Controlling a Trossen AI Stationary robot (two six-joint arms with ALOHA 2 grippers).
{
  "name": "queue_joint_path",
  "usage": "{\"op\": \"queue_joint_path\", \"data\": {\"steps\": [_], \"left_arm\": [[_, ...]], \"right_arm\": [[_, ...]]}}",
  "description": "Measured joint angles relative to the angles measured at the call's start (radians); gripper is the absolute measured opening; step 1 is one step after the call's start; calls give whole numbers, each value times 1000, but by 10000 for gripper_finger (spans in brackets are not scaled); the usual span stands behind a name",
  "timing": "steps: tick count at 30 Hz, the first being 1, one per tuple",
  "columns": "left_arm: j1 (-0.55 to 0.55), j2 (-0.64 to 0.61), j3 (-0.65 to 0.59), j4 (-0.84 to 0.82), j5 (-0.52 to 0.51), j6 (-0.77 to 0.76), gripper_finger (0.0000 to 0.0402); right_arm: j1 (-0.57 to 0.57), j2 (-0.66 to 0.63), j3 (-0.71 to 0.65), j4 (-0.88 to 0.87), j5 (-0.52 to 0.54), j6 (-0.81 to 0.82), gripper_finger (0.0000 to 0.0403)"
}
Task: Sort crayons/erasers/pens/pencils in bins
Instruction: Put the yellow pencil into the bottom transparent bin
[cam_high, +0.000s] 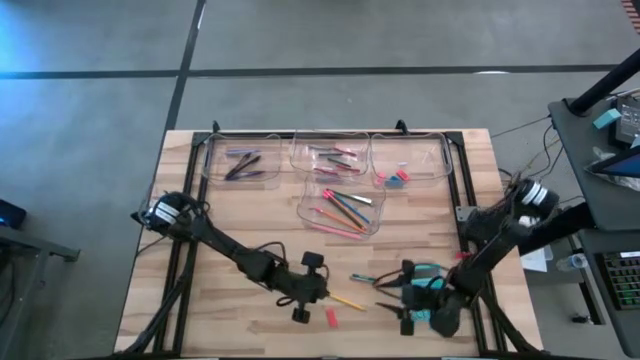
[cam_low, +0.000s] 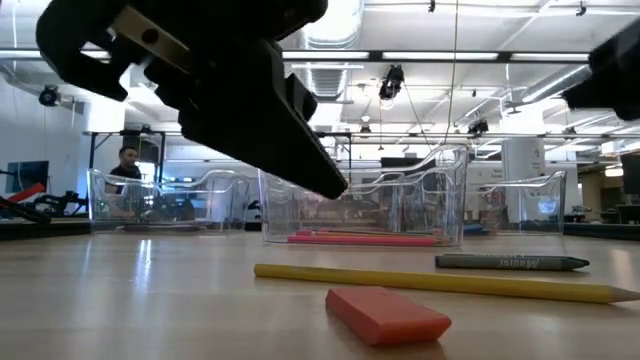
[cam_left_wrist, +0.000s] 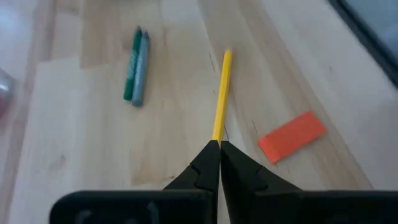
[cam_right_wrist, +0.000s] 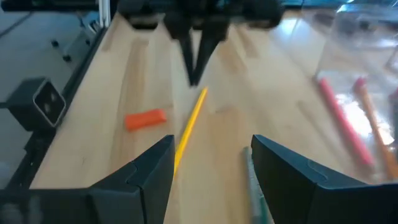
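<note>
A yellow pencil (cam_left_wrist: 222, 93) lies flat on the table near its front edge, with a red eraser (cam_left_wrist: 292, 135) beside it. A green crayon and a grey one (cam_left_wrist: 137, 65) lie side by side a little farther off. My left gripper (cam_left_wrist: 219, 144) is shut, its tips hanging just above the pencil's end nearest it (cam_right_wrist: 195, 78) and above the tabletop (cam_low: 335, 185). My right gripper (cam_right_wrist: 211, 180) stands open at the pencil's other end (cam_high: 392, 300), above the table. Four clear bins (cam_high: 340, 225) sit toward the far edge, holding pens (cam_high: 243, 163), crayons (cam_high: 335, 155), erasers (cam_high: 397, 178) and pencils (cam_high: 345, 208).
The black frame rails (cam_high: 465, 190) run along the table's sides. Bare wood (cam_high: 230, 300) lies to the left of the loose items. A person (cam_low: 125, 160) shows far behind the table.
</note>
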Motion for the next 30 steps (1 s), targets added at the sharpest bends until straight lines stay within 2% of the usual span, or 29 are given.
{"op": "queue_joint_path", "data": {"steps": [4, 9, 13, 23, 30], "left_arm": [[0, -50, -127, 243, -16, -3, 0], [0, -100, -270, 548, -47, -3, 0], [0, -108, -320, 671, -65, -1, 0], [0, -109, -323, 669, -65, 5, 0], [0, -109, -323, 667, -63, 5, 0]], "right_arm": [[0, 122, 57, 17, -7, 72, 203], [0, 256, 87, 178, -13, 63, 203], [-11, 328, 102, 261, -48, 59, 203], [-53, 422, 134, 263, -121, 121, 203], [-66, 472, 153, 262, -114, 170, 203]]}}
